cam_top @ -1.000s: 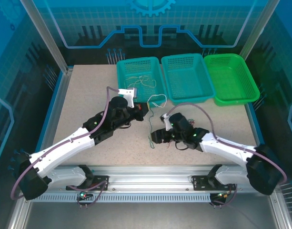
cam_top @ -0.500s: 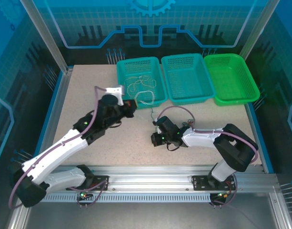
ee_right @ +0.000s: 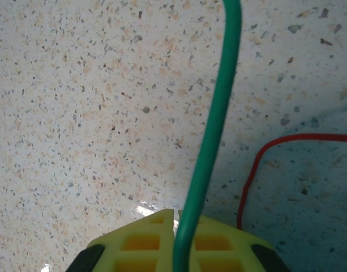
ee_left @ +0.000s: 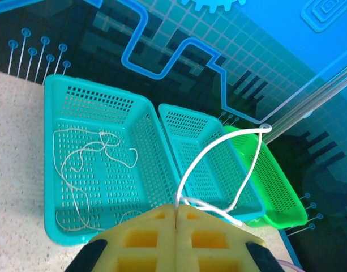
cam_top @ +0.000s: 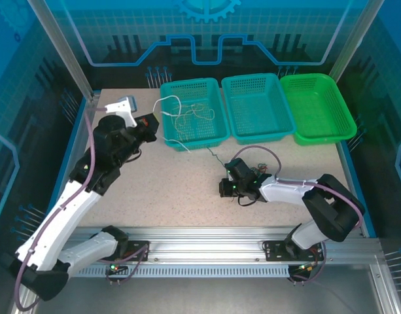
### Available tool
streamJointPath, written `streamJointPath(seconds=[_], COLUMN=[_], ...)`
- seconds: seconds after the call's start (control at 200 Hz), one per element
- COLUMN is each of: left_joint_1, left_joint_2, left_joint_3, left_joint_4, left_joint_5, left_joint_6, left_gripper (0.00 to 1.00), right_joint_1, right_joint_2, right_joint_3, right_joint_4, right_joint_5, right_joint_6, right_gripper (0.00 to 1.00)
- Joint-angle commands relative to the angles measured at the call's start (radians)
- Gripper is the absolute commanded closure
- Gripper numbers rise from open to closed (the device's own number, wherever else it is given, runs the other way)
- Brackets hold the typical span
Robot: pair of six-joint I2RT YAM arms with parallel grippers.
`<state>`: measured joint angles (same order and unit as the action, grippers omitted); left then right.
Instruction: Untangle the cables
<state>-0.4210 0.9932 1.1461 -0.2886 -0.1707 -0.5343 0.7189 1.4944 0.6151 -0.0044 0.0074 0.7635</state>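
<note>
Left fingers point(ee_left: 139, 238) pinch white cable point(ee_left: 210, 148); right fingers point(ee_right: 142, 242) pinch green cable point(ee_right: 215, 124).

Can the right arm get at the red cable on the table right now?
Probably not yet: the right gripper is shut on the green cable. The red cable lies uncovered on the table right beside it, so reach looks fine once it lets go.

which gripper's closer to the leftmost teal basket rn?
Left. The left gripper sits just off the left wall of the leftmost teal basket, jaws shut on a white cable. The right gripper is farther, out on the table, shut on a green cable.
</note>
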Motion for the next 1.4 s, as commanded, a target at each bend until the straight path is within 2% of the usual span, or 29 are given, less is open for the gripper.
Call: streamJointPath(seconds=[0.0, 0.255, 0.38, 0.455, 0.525, 0.625, 0.79, 0.98, 1.141, 1.256, 1.396], left_joint_1=[0.036, 0.129, 0.151, 0.156, 0.157, 0.157, 0.143, 0.077, -0.051, -0.148, -0.201], left_joint_2=[0.104, 0.482, 0.675, 0.766, 0.797, 0.755, 0.609, 0.394, 0.236, 0.143, 0.047], left_joint_3=[0.058, 0.149, 0.248, 0.318, 0.344, 0.292, 0.202, 0.041, -0.044, -0.09, -0.164], left_joint_4=[0.088, 0.29, 0.296, 0.236, 0.206, 0.253, 0.27, 0.331, 0.255, 0.147, 0.105], left_joint_5=[0.029, 0.131, 0.158, 0.159, 0.167, 0.183, 0.238, 0.432, 0.448, 0.407, 0.427], left_joint_6=[0.062, 0.012, -0.007, -0.016, -0.013, -0.029, -0.049, -0.041, 0.005, 0.052, 0.053], left_gripper=[1.0, 1.0, 1.0, 0.78, 0.65, 0.54, 0.51, 0.47, 0.35, 0.24, 0.11], right_joint_1=[-0.012, 0.0, 0.012, 0.023, 0.027, 0.031, 0.031, 0.021, -0.055, -0.194, -0.342], right_joint_2=[-0.025, -0.131, -0.223, -0.29, -0.361, -0.469, -0.622, -0.66, -0.557, -0.409, -0.175], right_joint_3=[-0.007, 0.006, 0.005, 0.0, 0.002, 0.008, 0.073, 0.244, 0.4, 0.506, 0.636], right_joint_4=[-0.071, -0.135, -0.18, -0.219, -0.277, -0.348, -0.432, -0.476, -0.437, -0.404, -0.382], right_joint_5=[0.002, -0.022, -0.028, -0.012, 0.013, 0.038, 0.066, 0.15, 0.247, 0.171, 0.1], right_joint_6=[0.005, -0.037, -0.06, -0.069, -0.074, -0.089, -0.144, -0.234, -0.31, -0.339, -0.366], right_gripper=[1.0, 1.0, 1.0, 1.0, 1.0, 1.0, 1.0, 0.99, 0.99, 1.0, 1.0])
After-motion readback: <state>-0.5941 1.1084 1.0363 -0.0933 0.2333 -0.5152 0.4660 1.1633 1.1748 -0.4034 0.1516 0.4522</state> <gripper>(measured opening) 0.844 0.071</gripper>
